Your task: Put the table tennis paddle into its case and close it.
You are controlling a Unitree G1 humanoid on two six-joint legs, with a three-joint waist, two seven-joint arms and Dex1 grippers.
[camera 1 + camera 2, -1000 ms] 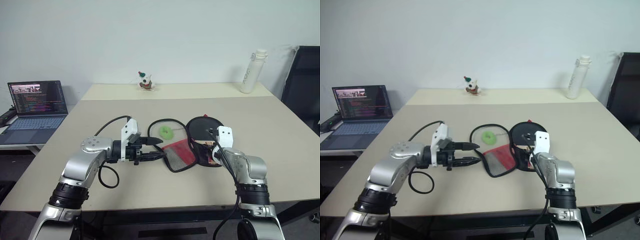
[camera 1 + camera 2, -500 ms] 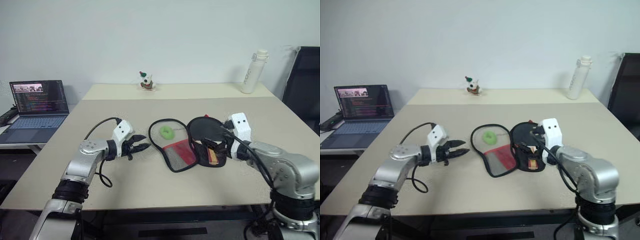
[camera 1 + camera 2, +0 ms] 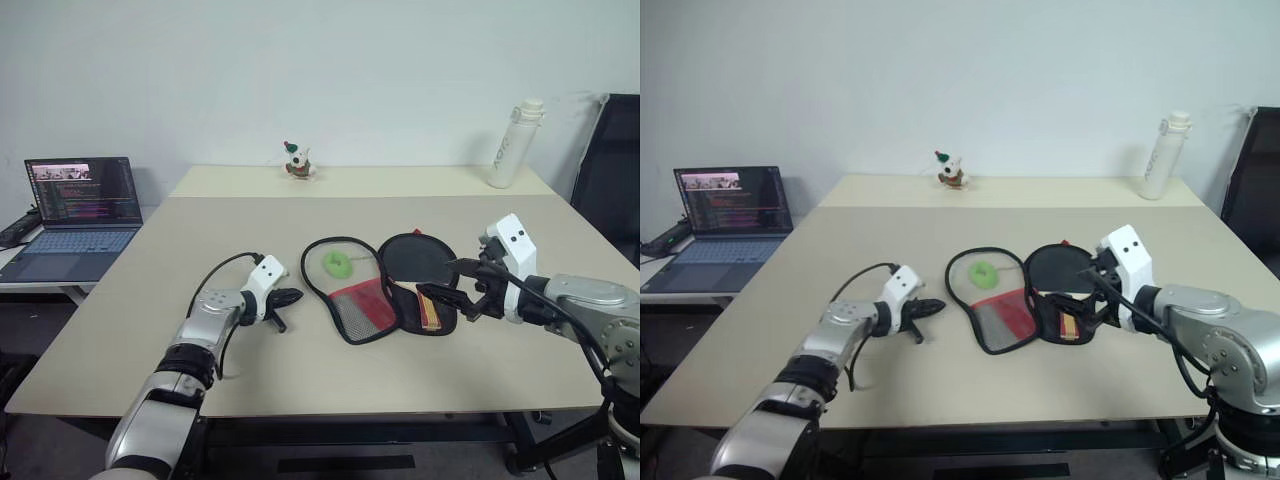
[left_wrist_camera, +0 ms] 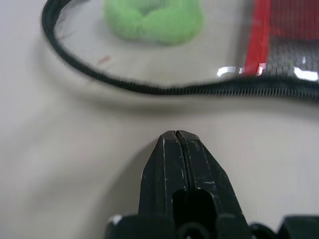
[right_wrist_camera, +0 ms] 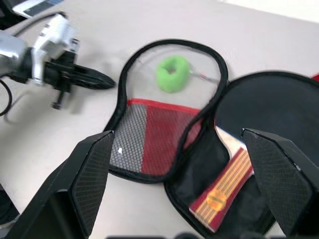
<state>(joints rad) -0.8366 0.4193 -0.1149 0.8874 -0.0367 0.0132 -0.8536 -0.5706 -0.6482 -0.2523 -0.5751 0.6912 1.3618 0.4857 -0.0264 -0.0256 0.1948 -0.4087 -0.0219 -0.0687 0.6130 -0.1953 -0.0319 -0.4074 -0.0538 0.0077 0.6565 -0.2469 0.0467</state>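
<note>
Head stereo pair: high, facing forward-down over the tabletop [image 3: 150, 260], both covering the open case [image 3: 385, 285]. Left wrist camera: very close to the case's zip edge. Right wrist camera: above, nearer, same case.

No text can be read — dark marks are seen on the bottle [image 3: 513, 143], lines of writing on the laptop [image 3: 82, 189] screen, and a round emblem on the paddle [image 5: 223, 189] handle, all illegible.
</note>
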